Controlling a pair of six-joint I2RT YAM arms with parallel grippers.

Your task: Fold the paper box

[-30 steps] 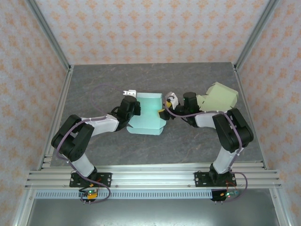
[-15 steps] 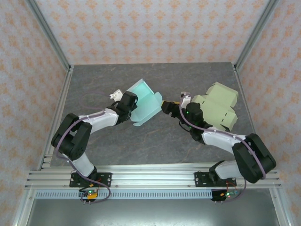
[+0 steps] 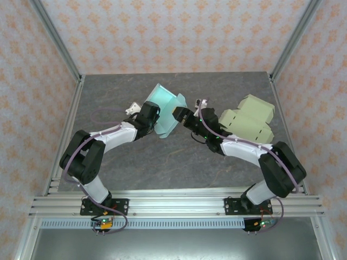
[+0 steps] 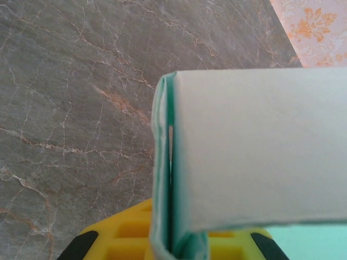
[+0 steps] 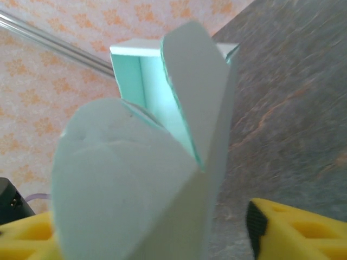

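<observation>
Paper box [image 3: 165,111]: teal, tipped up on edge, just toward 12 o'clock from mid-surface [image 3: 135,162], between both arms.
Left fingers [image 3: 153,116]: pinched narrow on the box's doubled wall [image 4: 162,179], 8 o'clock side.
Right fingers [image 3: 180,115]: spread, straddling rounded flap [image 5: 124,184] at 3 o'clock, unclamped.
Handling: probably light thin card, easily crushed or creased.
Hold: likely best on doubled wall, near fold lines.

A pale teal paper box [image 4: 255,146] fills the centre and right of the frame, with a broad, whitish panel facing the camera. Its folded left edge runs straight down into the left gripper [image 4: 173,244], where the paper layers sit pinched between yellow fingers [image 4: 127,235]. Behind lies a grey marbled table [image 4: 70,97] with brownish veins. Pink patterned wallpaper [image 4: 317,24] shows in the top right corner.
</observation>
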